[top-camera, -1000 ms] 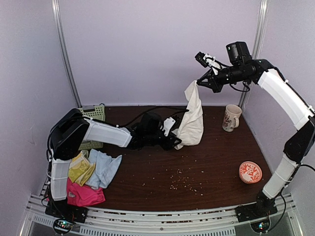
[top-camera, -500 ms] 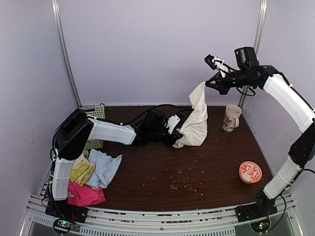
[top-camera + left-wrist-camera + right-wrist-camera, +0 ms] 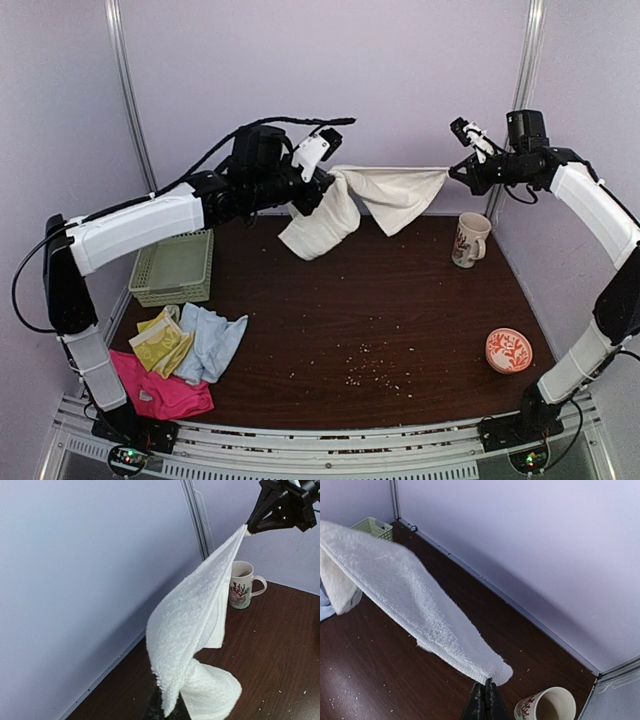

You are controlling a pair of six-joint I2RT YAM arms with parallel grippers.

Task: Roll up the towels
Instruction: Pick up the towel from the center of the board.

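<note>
The cream-white towel (image 3: 390, 195) hangs stretched in the air above the back of the counter (image 3: 400, 310). The left hand (image 3: 326, 183) is clamped on one end, the right hand (image 3: 452, 172) on the opposite corner.

We count four towels: one cream-white towel (image 3: 385, 195), one pale blue towel (image 3: 214, 342), one yellow-green patterned towel (image 3: 160, 342) and one hot-pink towel (image 3: 166, 394). We also count one pale green slotted basket (image 3: 172, 268), one mug (image 3: 468, 240) and one red patterned bowl (image 3: 508, 350).
</note>
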